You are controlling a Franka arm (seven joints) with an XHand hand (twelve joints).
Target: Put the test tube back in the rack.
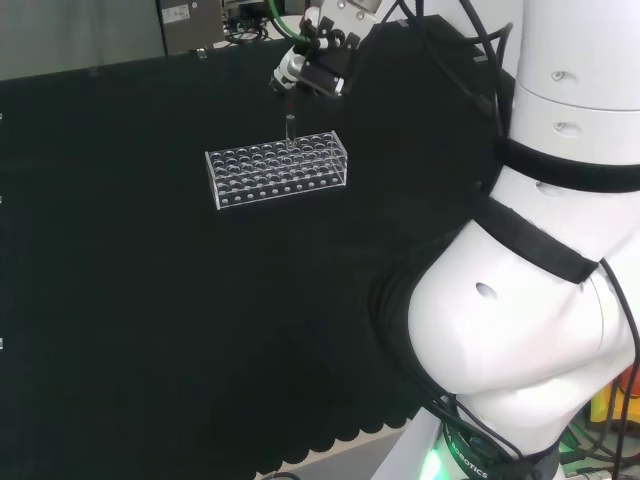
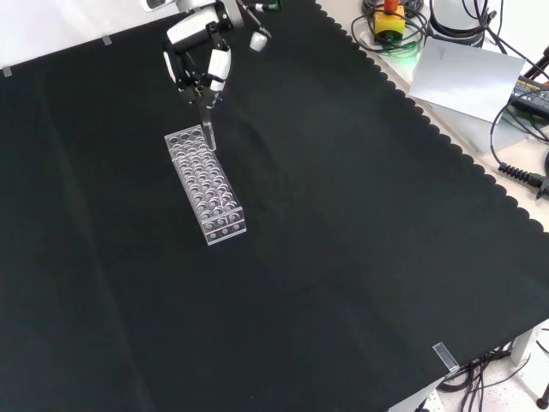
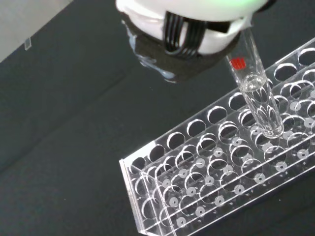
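The hand [image 2: 199,53] hangs above the far end of the clear rack [image 2: 206,184], its fingers [image 2: 218,67] pointing down toward the black-clothed worktop [image 2: 360,240]. The fingers are curled in and pinch the top of a clear test tube [image 2: 207,129], which hangs upright straight below them. In the head view the hand [image 1: 312,68] is above the rack's [image 1: 278,171] back row, with the test tube [image 1: 289,130] running down from the fingertips to the rack's top plate. In the wrist view the test tube [image 3: 258,96] carries a small red mark near its upper end and some clear liquid inside; its rounded bottom sits at one of the holes of the rack [image 3: 216,167], near the edge row. Whether the tip has entered the hole or is just above it cannot be told. The other holes close to the hand look unoccupied.
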